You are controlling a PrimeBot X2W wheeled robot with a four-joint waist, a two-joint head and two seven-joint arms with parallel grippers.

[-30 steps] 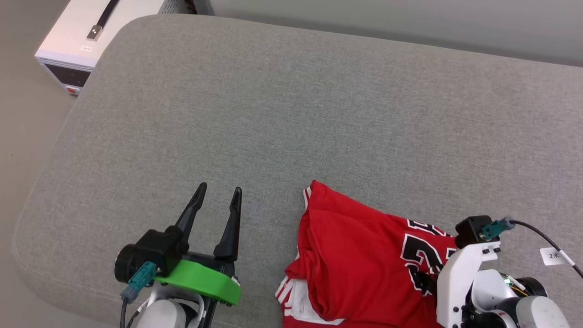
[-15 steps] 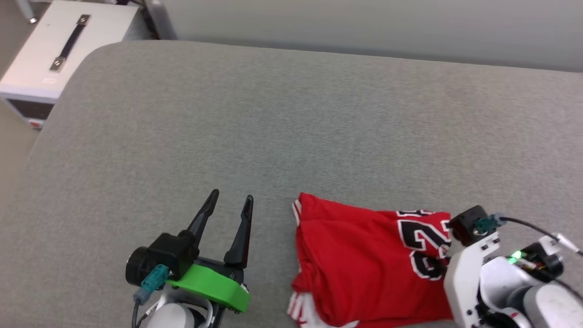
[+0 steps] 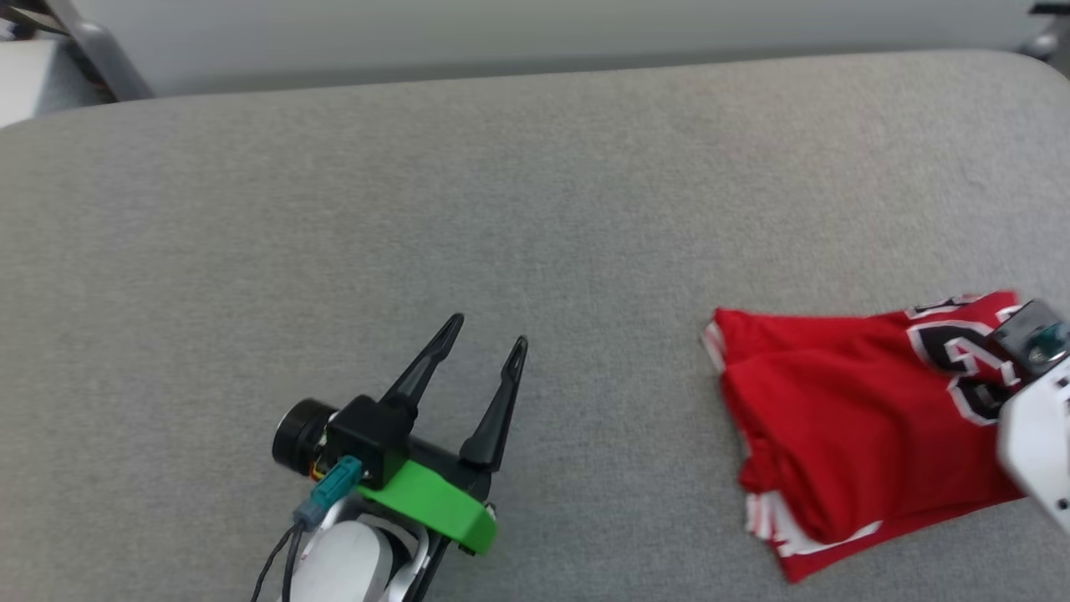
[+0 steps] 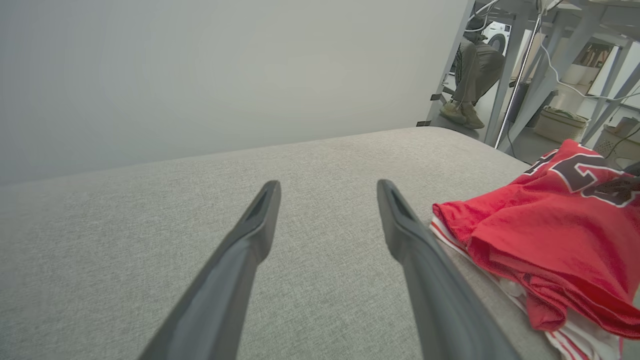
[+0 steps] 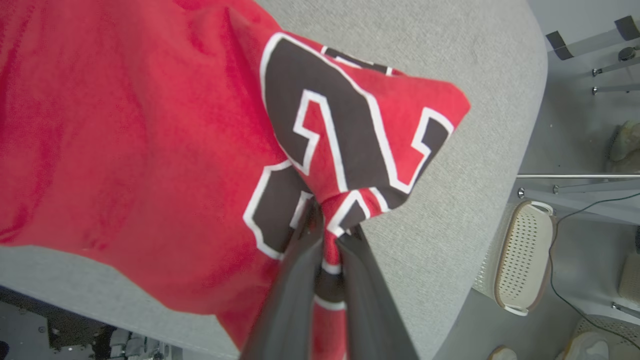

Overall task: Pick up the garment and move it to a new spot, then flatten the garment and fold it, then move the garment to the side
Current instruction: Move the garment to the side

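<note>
The garment [image 3: 836, 410], a red jersey with a black-and-white number print and striped trim, lies bunched on the grey padded surface [image 3: 535, 192] near its right end. My right gripper [image 5: 330, 235] is shut on a fold of it at the number print, and the cloth rises to the pinch. In the head view my right arm's white wrist [image 3: 1036, 418] covers the garment's right part. My left gripper [image 3: 487, 331] hovers open and empty over bare cushion, well to the left of the garment [image 4: 550, 225]. Its two dark fingers [image 4: 260, 220] stand wide apart.
The cushion's rounded right edge [image 5: 520, 90] lies close to the garment. Below it on the floor stand a white perforated basket [image 5: 520, 255] and metal table legs [image 5: 575, 176]. A seated person's legs [image 4: 470, 55] show beyond the far corner.
The head camera has swung to the right. My right gripper has drawn the garment rightward toward the cushion's right end, and the gap to my open left gripper has widened.
</note>
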